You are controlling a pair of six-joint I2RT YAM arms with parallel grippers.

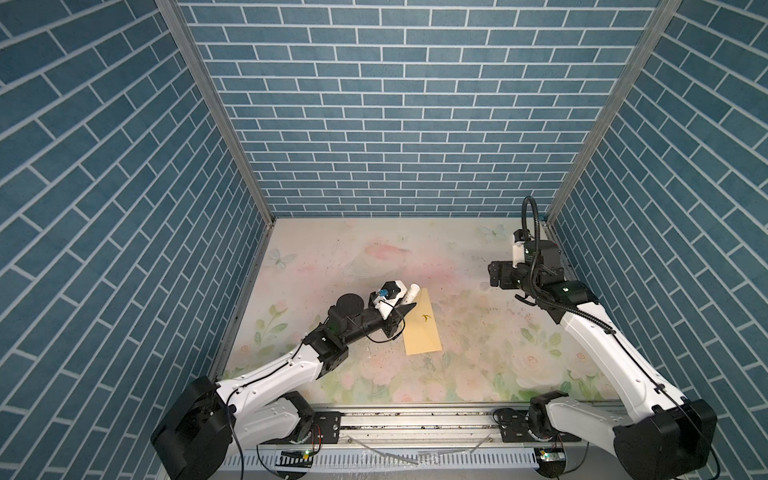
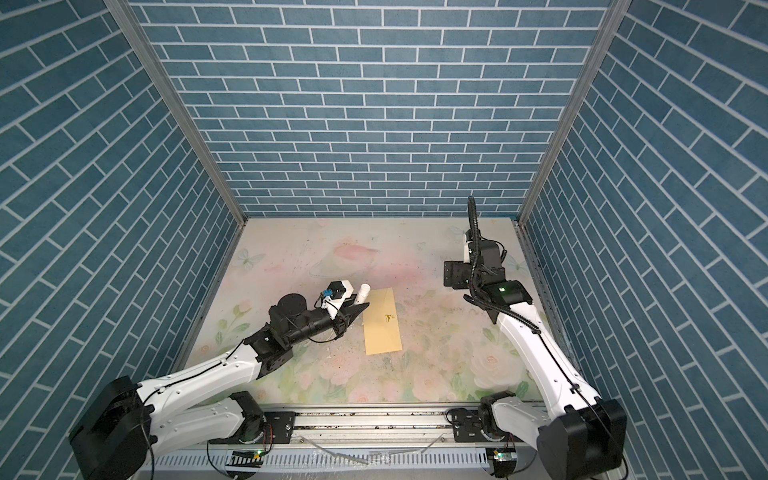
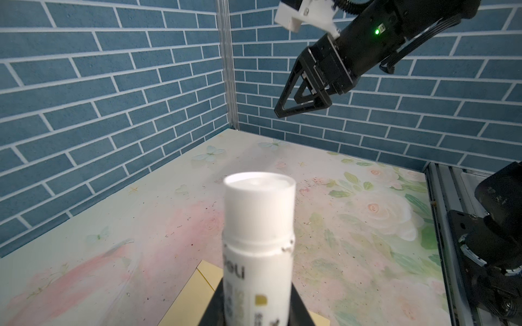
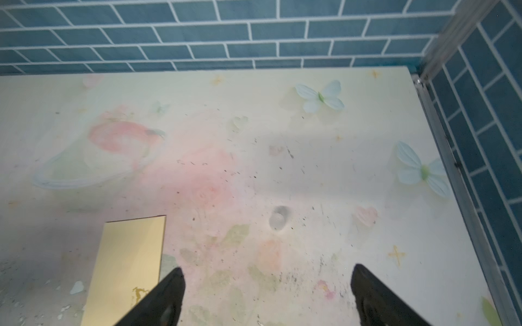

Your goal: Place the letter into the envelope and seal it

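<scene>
The yellow envelope (image 1: 422, 328) (image 2: 382, 328) lies flat mid-table, with a small dark mark on its face. It also shows in the wrist views (image 3: 195, 296) (image 4: 130, 259). The letter does not show in any view. My left gripper (image 1: 405, 304) (image 2: 359, 304) (image 3: 258, 316) is shut on a white glue stick (image 1: 412, 291) (image 2: 363, 293) (image 3: 258, 240), just left of the envelope's far end. My right gripper (image 1: 494, 272) (image 2: 451, 272) (image 3: 285, 108) (image 4: 268, 282) hangs raised at the far right, open, with nothing between its fingers.
A small clear round cap (image 4: 279, 218) (image 1: 484, 286) lies on the flowered table right of the envelope. White flecks lie by the envelope's near left corner. Blue brick walls close three sides. A metal rail (image 1: 415, 419) runs along the front.
</scene>
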